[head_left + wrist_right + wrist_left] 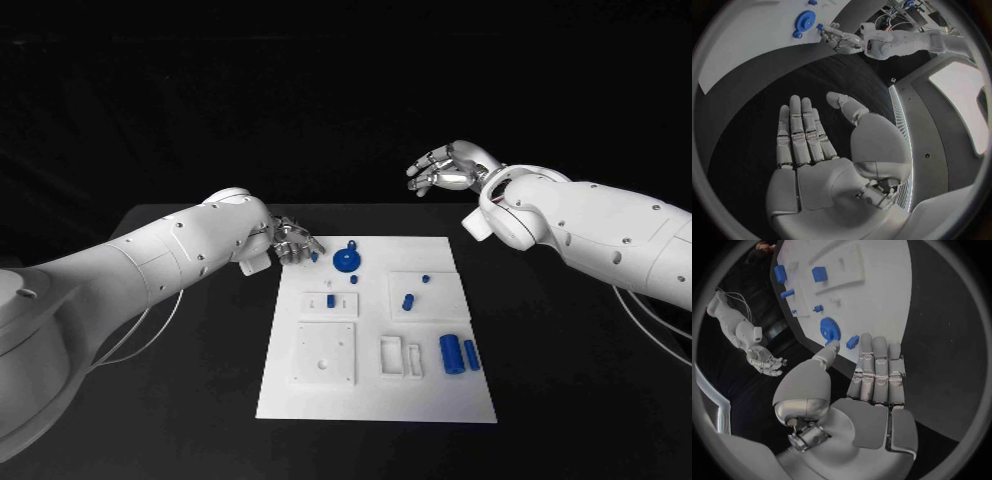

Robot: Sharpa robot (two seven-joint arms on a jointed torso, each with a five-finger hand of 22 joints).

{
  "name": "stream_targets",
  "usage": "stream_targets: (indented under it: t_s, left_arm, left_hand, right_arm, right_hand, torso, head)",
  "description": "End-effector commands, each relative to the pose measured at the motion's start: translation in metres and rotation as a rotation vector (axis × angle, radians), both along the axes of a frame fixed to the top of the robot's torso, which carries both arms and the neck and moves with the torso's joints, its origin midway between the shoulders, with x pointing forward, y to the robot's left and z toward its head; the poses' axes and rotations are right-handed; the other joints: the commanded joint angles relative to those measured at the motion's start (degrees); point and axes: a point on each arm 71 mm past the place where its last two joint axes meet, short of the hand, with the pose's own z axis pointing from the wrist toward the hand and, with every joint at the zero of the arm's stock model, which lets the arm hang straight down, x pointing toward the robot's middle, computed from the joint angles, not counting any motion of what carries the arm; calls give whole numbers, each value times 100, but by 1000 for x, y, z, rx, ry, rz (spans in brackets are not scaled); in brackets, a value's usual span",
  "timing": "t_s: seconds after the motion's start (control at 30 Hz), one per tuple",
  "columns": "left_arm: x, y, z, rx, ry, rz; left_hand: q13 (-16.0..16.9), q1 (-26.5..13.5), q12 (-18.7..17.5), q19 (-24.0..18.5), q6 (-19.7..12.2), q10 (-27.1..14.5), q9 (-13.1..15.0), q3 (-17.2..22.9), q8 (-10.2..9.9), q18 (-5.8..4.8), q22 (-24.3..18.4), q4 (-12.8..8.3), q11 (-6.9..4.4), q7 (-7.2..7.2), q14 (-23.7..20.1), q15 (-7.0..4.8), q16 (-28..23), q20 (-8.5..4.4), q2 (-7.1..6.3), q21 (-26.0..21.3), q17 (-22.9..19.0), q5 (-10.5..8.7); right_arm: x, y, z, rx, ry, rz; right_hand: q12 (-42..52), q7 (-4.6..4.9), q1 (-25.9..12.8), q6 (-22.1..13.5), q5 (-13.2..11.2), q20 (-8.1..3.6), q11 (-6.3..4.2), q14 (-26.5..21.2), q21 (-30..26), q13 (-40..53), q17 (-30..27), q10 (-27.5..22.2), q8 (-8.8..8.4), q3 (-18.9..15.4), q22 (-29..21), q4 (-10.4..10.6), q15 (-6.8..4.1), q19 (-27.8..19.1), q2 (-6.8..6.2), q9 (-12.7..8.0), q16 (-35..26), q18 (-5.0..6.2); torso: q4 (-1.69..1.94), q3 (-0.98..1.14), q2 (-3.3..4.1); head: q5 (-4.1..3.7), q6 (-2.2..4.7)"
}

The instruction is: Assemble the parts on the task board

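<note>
While my left hand (293, 240) hovers at the far left corner of the white task board (378, 400), fingers apart and holding nothing, a small blue peg-like part (852, 342) lies just beyond its fingertips. The toothed blue plastic gear (348, 260) sits just right of that. My right hand (450, 168), open and empty, hangs well beyond the board's far edge, so the left is nearer.

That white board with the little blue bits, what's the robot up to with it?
It is fitting small blue parts into the task board. Its left robot hand reaches over the board's far corner, fingers beside a small blue piece near the blue gear. The right robot hand hangs open, away from the board.
</note>
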Motion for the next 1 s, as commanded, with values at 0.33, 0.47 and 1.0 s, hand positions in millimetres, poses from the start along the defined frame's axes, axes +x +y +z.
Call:
stream_targets:
  t_s: [0.33,0.47,1.0]
  left_arm:
    - [-2,-7,-5,-18,26,-21]
    - [-2,-6,-5,-16,27,-19]
    - [0,-8,-6,-15,25,-11]
  left_hand:
    - [14,6,37,49,32,9,-5,-3,36,-23,81,-66,-55,2,2,-61,24,-304,112,-21,10,40]
    - [21,104,44,59,79,20,-12,25,68,-27,91,-160,-66,-9,8,-68,35,-310,220,-21,14,54]
    - [48,329,71,154,282,119,-39,68,223,-42,110,-526,-121,-72,85,-97,91,-341,603,1,20,245]
  right_arm:
    - [0,2,1,-2,-10,8]
    - [0,3,1,-2,-10,8]
    - [0,6,1,1,-9,18]
  right_hand:
    - [-40,79,28,-42,-8,2,34,-38,-26,-7,-6,-10,37,20,12,12,15,-45,10,-8,-39,-92]
    - [-41,79,27,-42,-8,3,34,-38,-27,-7,-6,-10,38,19,13,12,15,-45,9,-8,-40,-92]
    - [-44,80,22,-44,-7,4,36,-40,-31,-8,-5,-11,38,19,17,17,16,-47,12,-10,-41,-93]
  torso:
    - [3,2,3]
    - [4,2,1]
    - [1,2,3]
  head:
    - [-14,-29]
    - [-18,-33]
    - [-14,-43]
